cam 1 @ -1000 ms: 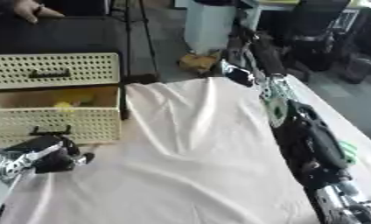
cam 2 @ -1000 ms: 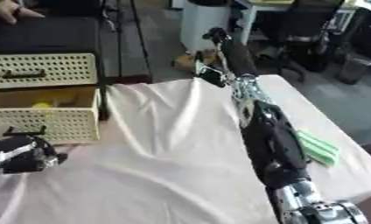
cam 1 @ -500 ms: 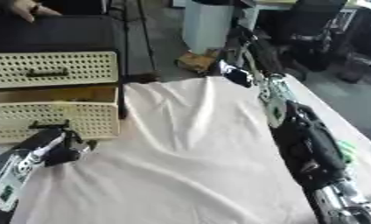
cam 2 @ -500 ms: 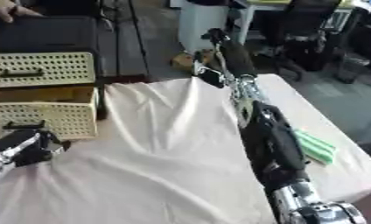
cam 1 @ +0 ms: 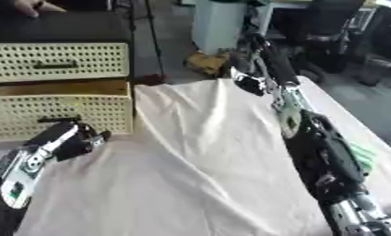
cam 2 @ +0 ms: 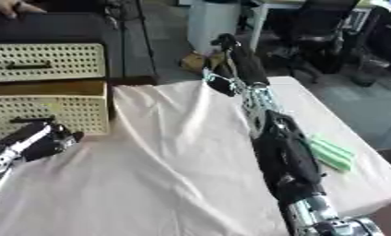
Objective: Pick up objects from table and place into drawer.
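Cream perforated drawer (cam 1: pixel 57 113) is standing slightly pulled out at the table's left edge. Left hand (cam 1: pixel 69 140) is resting against the drawer front, fingers curled, holding nothing. Right hand (cam 2: pixel 224 46) is extending beyond the table's far edge; its finger state cannot be determined. Green object (cam 2: pixel 331 154) is lying on the cloth (cam 1: pixel 198 156), right of the right arm.

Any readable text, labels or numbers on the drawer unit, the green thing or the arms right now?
None can be read.
Drawer unit: only a perforated pattern and dark handles, no lettering.
Green object: no marking legible.
Left hand and right arm: no readable label; anything there is too blurred.
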`<state>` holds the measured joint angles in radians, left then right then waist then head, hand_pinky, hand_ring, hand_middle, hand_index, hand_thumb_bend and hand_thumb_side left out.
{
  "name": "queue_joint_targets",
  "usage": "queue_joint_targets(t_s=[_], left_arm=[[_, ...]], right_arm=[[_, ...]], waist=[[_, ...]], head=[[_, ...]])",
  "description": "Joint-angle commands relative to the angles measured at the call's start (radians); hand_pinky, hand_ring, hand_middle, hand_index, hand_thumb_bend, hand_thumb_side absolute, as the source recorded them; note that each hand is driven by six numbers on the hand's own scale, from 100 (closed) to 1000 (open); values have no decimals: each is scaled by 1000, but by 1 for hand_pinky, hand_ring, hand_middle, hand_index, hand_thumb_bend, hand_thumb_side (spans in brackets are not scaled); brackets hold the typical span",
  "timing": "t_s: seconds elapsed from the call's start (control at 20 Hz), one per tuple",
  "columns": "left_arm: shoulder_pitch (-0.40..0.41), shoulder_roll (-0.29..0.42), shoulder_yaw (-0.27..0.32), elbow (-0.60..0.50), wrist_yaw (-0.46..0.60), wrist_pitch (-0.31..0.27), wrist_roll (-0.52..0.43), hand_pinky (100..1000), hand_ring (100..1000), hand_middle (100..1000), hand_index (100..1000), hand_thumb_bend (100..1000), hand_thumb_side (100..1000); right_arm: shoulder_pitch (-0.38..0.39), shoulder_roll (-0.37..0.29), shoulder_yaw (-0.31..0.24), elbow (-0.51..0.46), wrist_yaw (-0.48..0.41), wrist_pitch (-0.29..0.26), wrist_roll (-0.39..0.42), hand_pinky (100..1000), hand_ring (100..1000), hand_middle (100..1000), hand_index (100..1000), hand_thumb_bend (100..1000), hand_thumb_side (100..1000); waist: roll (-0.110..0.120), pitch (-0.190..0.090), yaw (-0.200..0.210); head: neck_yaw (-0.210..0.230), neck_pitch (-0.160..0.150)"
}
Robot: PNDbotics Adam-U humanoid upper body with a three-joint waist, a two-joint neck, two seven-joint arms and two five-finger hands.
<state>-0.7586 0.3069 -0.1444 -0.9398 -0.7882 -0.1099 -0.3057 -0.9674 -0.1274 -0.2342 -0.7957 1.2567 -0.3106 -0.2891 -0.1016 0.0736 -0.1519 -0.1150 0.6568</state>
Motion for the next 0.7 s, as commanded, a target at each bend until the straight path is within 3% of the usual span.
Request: queue_joint_targets(t_s=[0.05,0.35,0.7], left_arm=[[-66,-4,5,-81,26,4,-16,362,488,569,730,377,1000],[-36,23,-20,-111,-61,-31,-278,419,511,571,717,399,1000],[-6,56,-9,-202,-93,-45,-388,371,434,486,681,417,1000]], right_arm=[[-19,-17,-2,-22,-4,-3,-1,824,907,853,841,100,410],[-14,-22,-5,-24,-6,-1,0,824,908,853,839,100,411],[-14,-28,-7,-23,-7,1,1,825,908,854,838,100,409]], waist=[[4,-18,-7],[6,-18,0],[6,-17,13]], head=[[1,-8],[-5,-12],[-12,-11]])
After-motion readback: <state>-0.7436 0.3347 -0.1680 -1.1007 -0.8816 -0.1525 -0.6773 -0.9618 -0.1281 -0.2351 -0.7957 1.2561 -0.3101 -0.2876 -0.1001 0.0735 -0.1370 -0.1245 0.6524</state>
